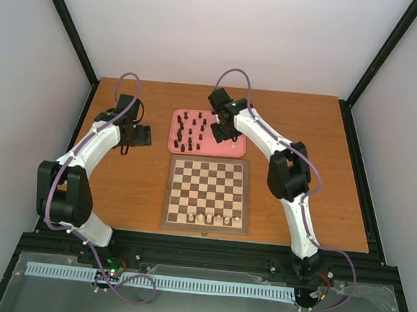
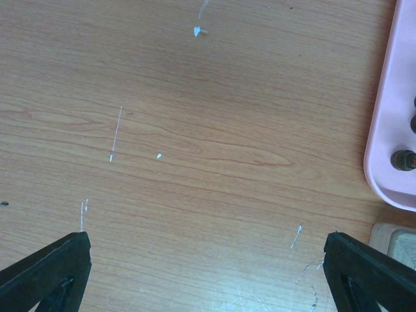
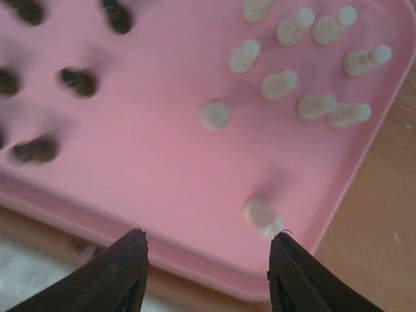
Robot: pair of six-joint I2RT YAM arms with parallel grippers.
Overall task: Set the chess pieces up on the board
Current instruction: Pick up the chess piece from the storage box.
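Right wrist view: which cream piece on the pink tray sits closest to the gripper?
The lone cream piece by the pink tray's near rim, just ahead of the right gripper; the other cream pieces cluster farther back.

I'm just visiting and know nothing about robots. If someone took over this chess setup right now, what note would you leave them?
The left end effector is open and empty over the table, beside the pink tray.
The right end effector is open and empty over the tray's near edge, close to a cream piece.
Done: a few cream pieces stand in the near row of the board.
Left to do: the other cream pieces and the dark pieces are in the tray.
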